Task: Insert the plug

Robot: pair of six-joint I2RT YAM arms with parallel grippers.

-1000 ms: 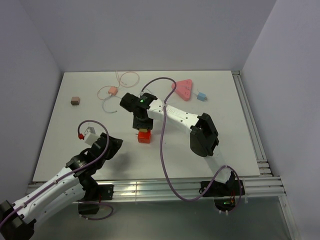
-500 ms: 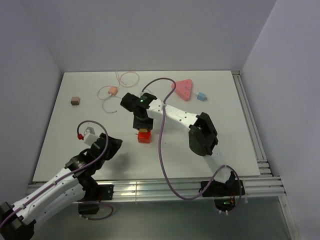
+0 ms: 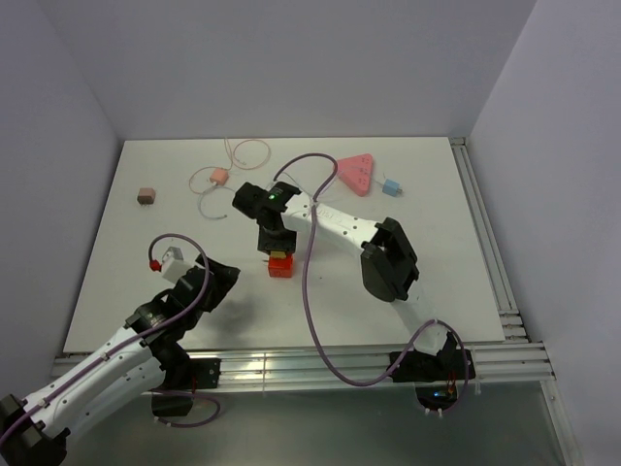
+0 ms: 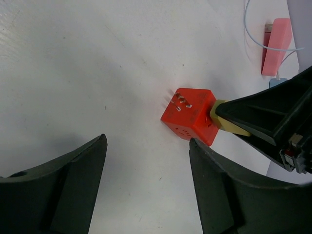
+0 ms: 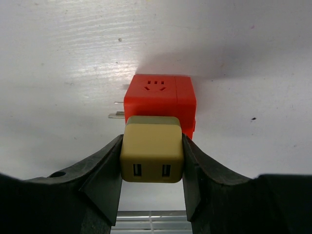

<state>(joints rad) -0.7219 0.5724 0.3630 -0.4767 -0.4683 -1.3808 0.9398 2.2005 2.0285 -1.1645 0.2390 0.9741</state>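
Observation:
A tiny light-blue box lies at the back right, beside the pink triangular socket strip [image 3: 355, 173], with no gripper near it. My right gripper [image 3: 276, 245] [image 5: 152, 142] is shut on the plug, a tan block with two slots [image 5: 152, 156] [image 4: 222, 122]. That block sits against the top of an orange-red cube [image 3: 280, 266] [image 5: 158, 100] [image 4: 190, 117], which rests on the table with metal prongs at its side. My left gripper [image 3: 219, 280] [image 4: 147, 142] stands open just left of the cube, with only bare table between its fingers.
A salmon connector with thin looping cables [image 3: 219, 176] and a small brown block [image 3: 147, 195] lie at the back left. The right arm's purple cable [image 3: 309, 291] hangs over mid-table. Metal rails [image 3: 291, 364] run along the near edge and the right side.
The left gripper's jaws have spread wider. The right gripper stays shut on the tan block over the cube, its arm shifted only slightly.

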